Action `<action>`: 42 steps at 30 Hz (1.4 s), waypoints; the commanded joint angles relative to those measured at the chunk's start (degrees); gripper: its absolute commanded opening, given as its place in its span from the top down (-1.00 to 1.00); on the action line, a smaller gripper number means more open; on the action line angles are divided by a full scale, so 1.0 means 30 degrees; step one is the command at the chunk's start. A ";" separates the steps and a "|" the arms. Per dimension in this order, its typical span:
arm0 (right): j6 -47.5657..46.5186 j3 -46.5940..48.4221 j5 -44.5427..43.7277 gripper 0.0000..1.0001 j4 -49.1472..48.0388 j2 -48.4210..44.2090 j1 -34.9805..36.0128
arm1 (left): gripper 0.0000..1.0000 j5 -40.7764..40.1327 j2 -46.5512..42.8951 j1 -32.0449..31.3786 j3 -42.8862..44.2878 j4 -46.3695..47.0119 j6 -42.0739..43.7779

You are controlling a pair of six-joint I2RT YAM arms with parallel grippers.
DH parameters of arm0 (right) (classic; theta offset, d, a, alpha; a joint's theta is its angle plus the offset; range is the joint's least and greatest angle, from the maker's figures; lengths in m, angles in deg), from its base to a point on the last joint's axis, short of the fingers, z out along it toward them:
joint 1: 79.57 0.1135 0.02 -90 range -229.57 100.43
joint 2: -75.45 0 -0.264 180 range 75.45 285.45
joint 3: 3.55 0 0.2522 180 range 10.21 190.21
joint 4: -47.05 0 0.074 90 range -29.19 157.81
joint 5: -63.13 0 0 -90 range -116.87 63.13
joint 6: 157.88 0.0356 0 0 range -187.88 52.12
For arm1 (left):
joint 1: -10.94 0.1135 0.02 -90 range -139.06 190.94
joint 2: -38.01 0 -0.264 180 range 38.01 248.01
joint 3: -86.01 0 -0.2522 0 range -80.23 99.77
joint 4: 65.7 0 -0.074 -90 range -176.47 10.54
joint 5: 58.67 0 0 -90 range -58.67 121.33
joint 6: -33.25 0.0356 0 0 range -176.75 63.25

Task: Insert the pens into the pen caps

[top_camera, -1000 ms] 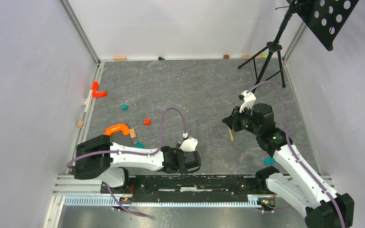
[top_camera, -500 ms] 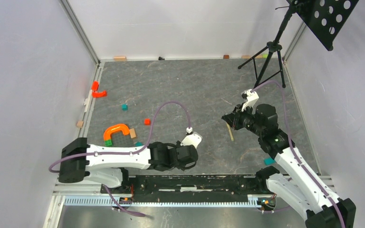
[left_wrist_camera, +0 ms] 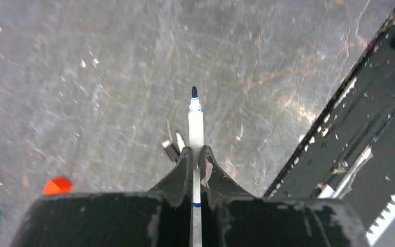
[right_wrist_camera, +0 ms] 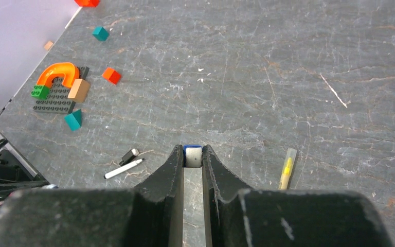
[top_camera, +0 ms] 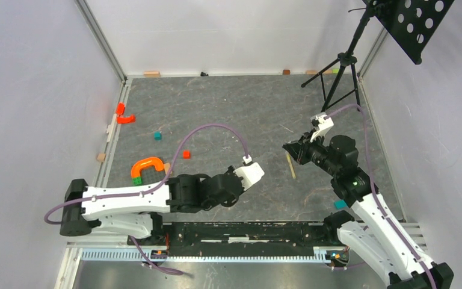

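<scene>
Our left gripper (left_wrist_camera: 195,154) is pinched fully shut on a white pen (left_wrist_camera: 195,121). Its barrel runs straight along the fingers and its dark blue tip juts out ahead of them. Our right gripper (right_wrist_camera: 192,150) is closed narrowly on the blue cap (right_wrist_camera: 193,157), held right at the fingertips, and we cannot tell which way its mouth faces. From above, the two arms point roughly at each other across bare table (top_camera: 228,114), well apart. We judge the coming move turns on bringing the pen's long axis into line with the cap's bore. Each arm already holds its half, so neither is nearer. We count three pens: the held one, a loose white pen (right_wrist_camera: 123,168) and a yellow-olive pen (right_wrist_camera: 287,168), both lying flat. We count two caps: the blue one, and a black cap (right_wrist_camera: 129,156) just beside the loose white pen
</scene>
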 commanded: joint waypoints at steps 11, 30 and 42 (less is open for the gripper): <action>-0.0286 -0.0176 -0.0973 1.00 -0.1195 -0.1689 -0.0017 | 0.95 -0.1743 -0.0778 0.0174 -0.5995 1.5792 0.5259; 0.0169 -0.1538 0.4114 1.00 0.2436 -0.1500 -0.0036 | 0.96 0.2132 0.7905 0.1130 -1.0791 3.4838 0.6993; 0.0872 -0.3725 0.2835 1.00 0.1732 -0.2162 -0.0041 | 0.95 0.2952 1.3187 0.1396 -0.9712 4.0006 0.6726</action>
